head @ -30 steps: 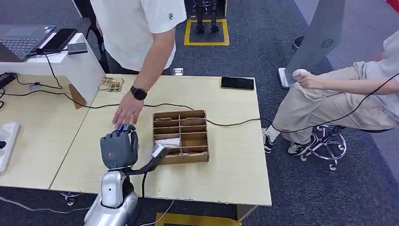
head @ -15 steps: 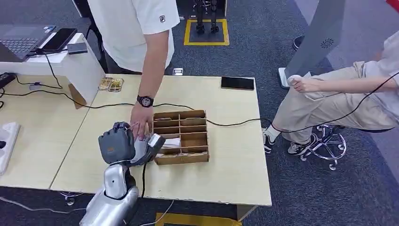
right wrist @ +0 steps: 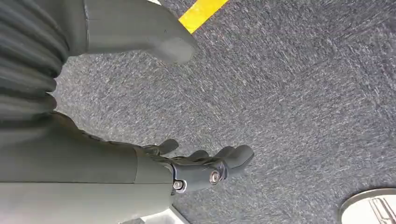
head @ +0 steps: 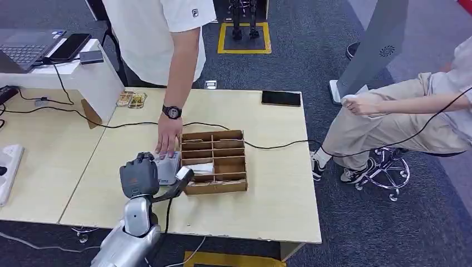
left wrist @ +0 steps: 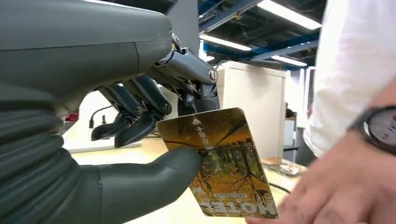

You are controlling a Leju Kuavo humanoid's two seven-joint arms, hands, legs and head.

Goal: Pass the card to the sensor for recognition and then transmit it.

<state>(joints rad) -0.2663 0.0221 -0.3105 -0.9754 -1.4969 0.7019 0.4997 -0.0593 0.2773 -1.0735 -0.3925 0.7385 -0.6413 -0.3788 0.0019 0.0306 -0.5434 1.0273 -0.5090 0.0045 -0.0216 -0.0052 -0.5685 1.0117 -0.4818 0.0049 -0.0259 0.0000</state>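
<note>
Showing matt grey plastic on the left hand point(left wrist: 140, 116), with a ribbed rubbery cover behind the thumb and small bright metal pins at the dark fingers point(left wrist: 135, 109). Gleaming glossy on the card point(left wrist: 219, 161), a smooth printed laminate in yellow and brown. Looking pale, smooth and matt across the wooden table point(head: 267, 194); showing raw brown fibreboard in the compartment box point(head: 214, 161), at three o'clock from that hand. Reading as rough, speckled grey carpet point(right wrist: 303, 93) beneath the right hand point(right wrist: 196, 170), matt grey plastic as well.
</note>
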